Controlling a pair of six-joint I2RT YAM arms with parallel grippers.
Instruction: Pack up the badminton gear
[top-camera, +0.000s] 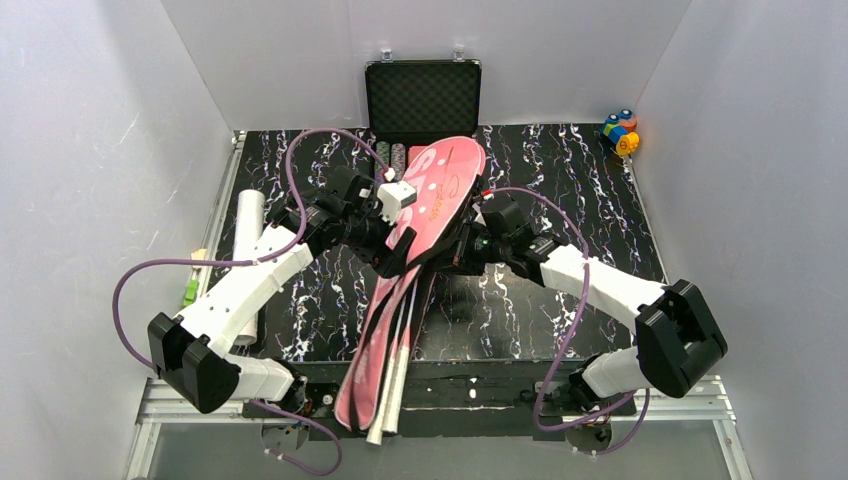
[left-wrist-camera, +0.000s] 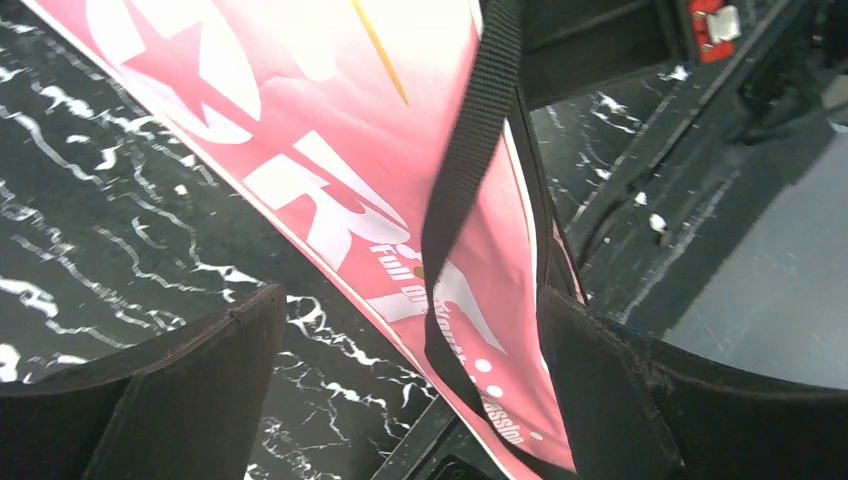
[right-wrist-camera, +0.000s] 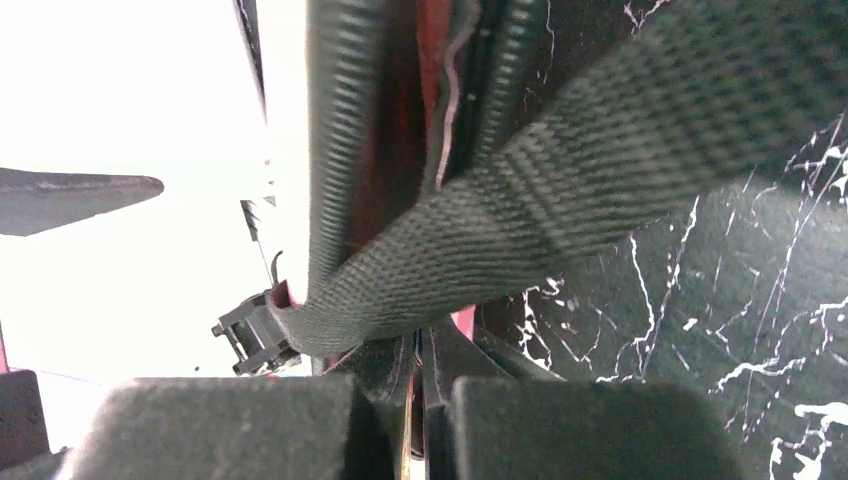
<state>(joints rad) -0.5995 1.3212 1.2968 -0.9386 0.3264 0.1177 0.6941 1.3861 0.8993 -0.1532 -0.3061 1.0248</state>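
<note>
The pink cover (top-camera: 445, 185) lettered in white is held up slantwise above the black marbled table, with white racket handles (top-camera: 392, 395) sticking out of its narrow end past the front edge. My left gripper (top-camera: 397, 255) stands wide open astride that narrow part. In the left wrist view the cover (left-wrist-camera: 330, 130) and its black strap (left-wrist-camera: 470, 150) hang between the spread fingers (left-wrist-camera: 200, 380). My right gripper (top-camera: 452, 258) is shut on the cover's dark edge (right-wrist-camera: 445, 345), and the strap (right-wrist-camera: 560, 190) crosses just above it. A long white tube (top-camera: 247, 225) lies at the left.
An open black case (top-camera: 422, 100) with a foam lid stands at the back, with poker chips (top-camera: 392, 155) in front of it. A small multicoloured toy (top-camera: 620, 132) sits at the back right corner. A green item (top-camera: 190, 292) lies at the table's left edge.
</note>
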